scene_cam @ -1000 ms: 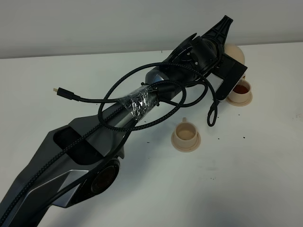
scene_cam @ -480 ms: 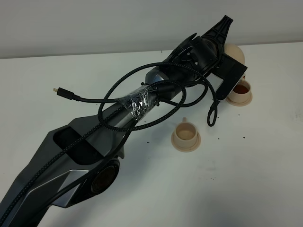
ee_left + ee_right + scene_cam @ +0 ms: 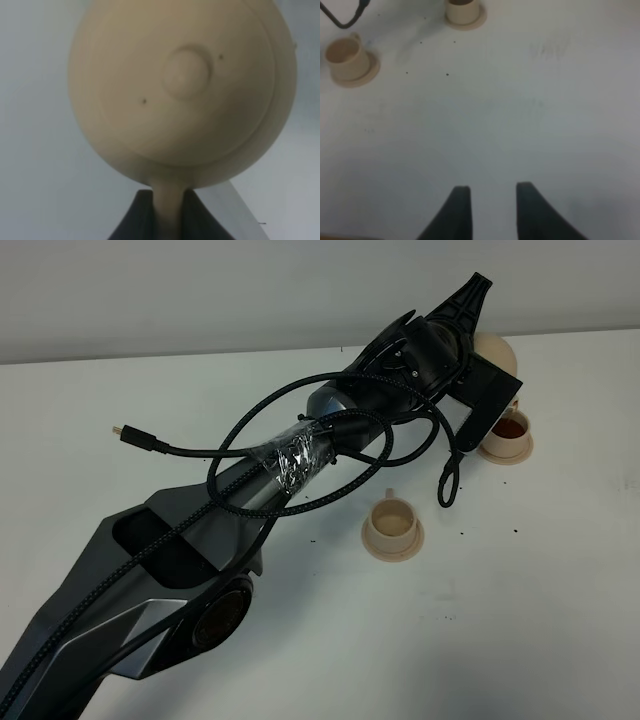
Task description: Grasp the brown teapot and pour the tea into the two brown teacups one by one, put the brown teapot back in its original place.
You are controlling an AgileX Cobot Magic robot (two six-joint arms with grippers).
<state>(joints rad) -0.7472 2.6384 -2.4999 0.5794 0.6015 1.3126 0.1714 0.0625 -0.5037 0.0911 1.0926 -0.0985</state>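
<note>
Nothing has shifted: the left hand (image 3: 167, 202) still clamps the brown teapot (image 3: 497, 350) by its handle, tipped just above the tea-filled teacup (image 3: 507, 432). The empty teacup (image 3: 392, 524) sits near that cup, and the right hand (image 3: 490, 200) hangs open.

The table holds one brown teapot (image 3: 497, 348), two brown teacups, a far one (image 3: 510, 426) and a near one (image 3: 392, 519), and two saucers, far (image 3: 505, 456) and near (image 3: 390, 553).
</note>
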